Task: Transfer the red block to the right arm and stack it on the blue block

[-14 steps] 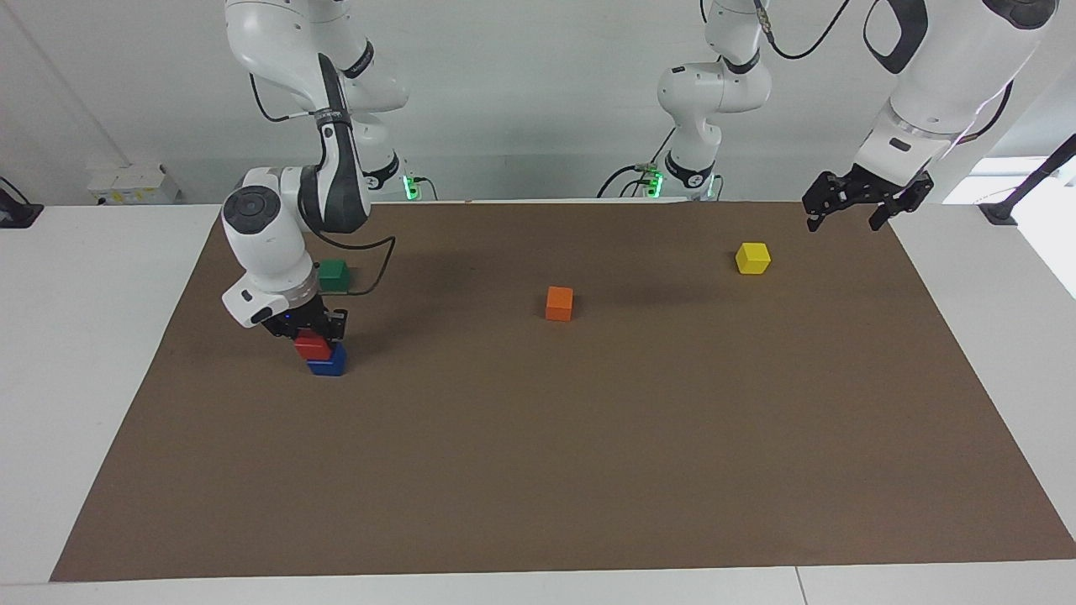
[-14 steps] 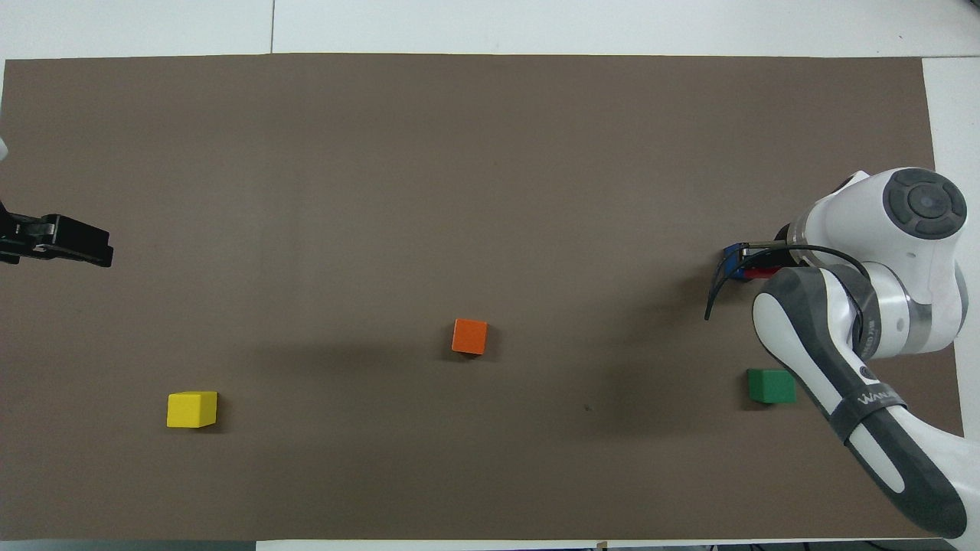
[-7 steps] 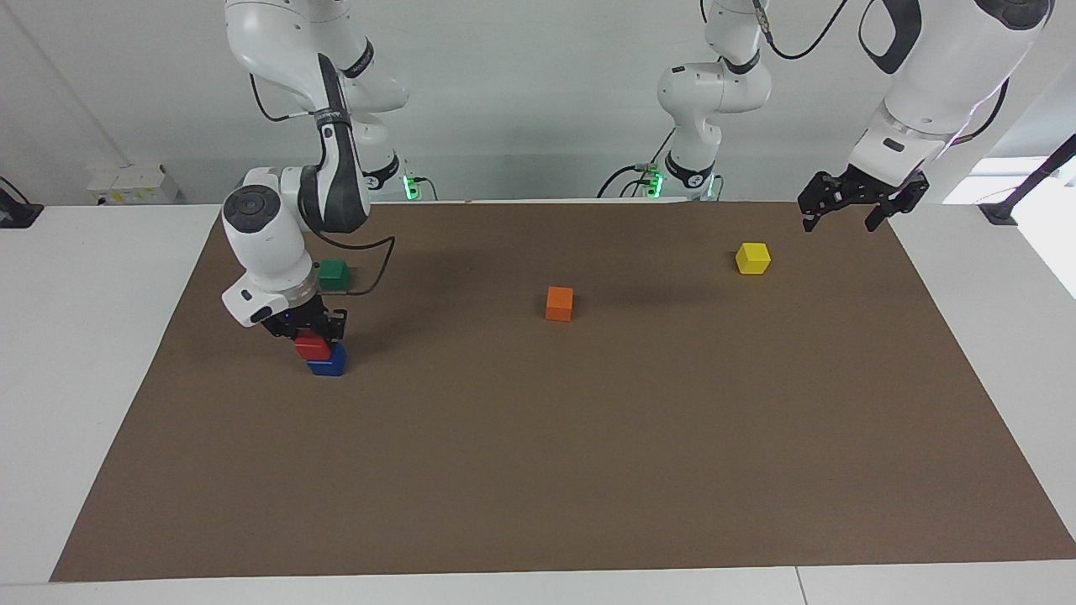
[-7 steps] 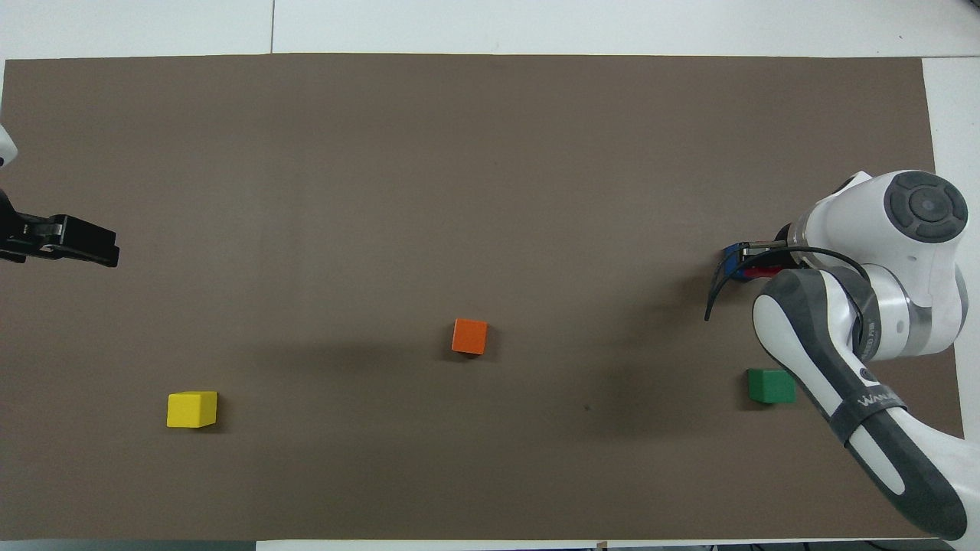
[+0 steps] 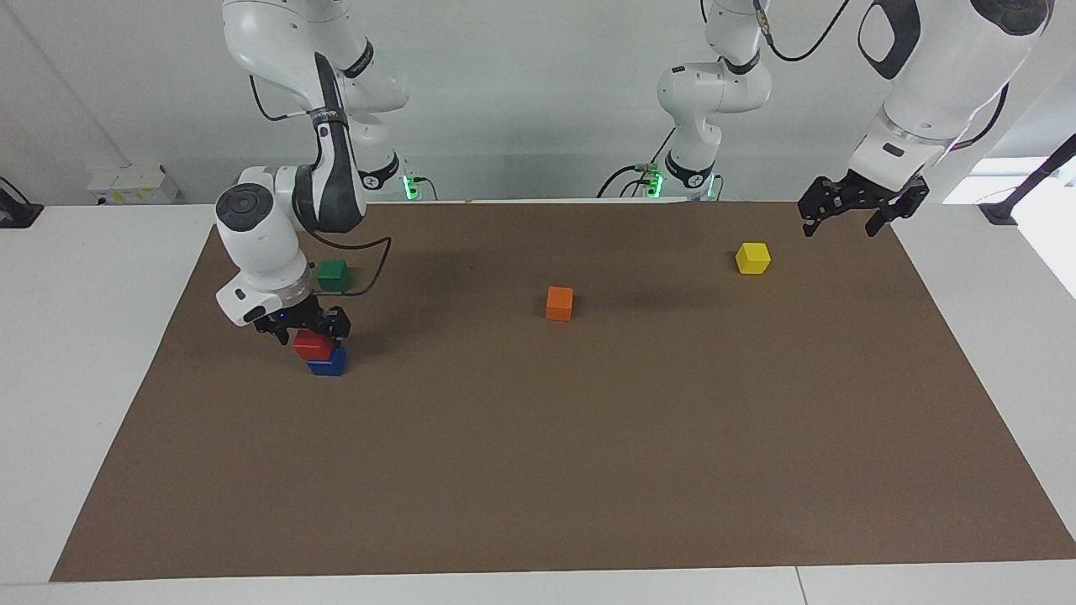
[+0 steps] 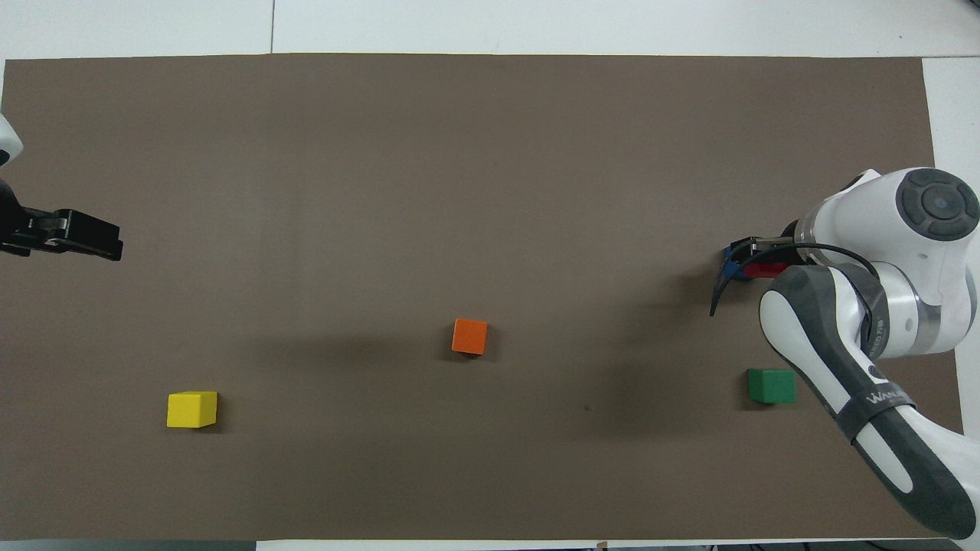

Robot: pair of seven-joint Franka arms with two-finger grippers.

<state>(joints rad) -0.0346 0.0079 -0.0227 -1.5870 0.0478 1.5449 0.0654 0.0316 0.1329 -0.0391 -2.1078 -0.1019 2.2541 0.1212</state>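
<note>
The red block [image 5: 312,343] sits on the blue block [image 5: 327,362] at the right arm's end of the brown mat. My right gripper [image 5: 308,328] hovers just over the red block. Its fingers are spread wider than the block and stand around its top. In the overhead view the right arm's wrist covers most of the stack; only slivers of the red block [image 6: 766,269] and the blue block [image 6: 731,268] show. My left gripper [image 5: 843,220] is open and empty, raised over the mat's edge at the left arm's end; it waits.
A green cube [image 5: 333,275] lies nearer to the robots than the stack. An orange cube [image 5: 559,302] lies mid-mat. A yellow cube [image 5: 752,257] lies toward the left arm's end. The brown mat [image 5: 588,470] covers the table.
My right gripper has lifted slightly off the red block, which stays on the blue block. The left gripper has barely moved.
</note>
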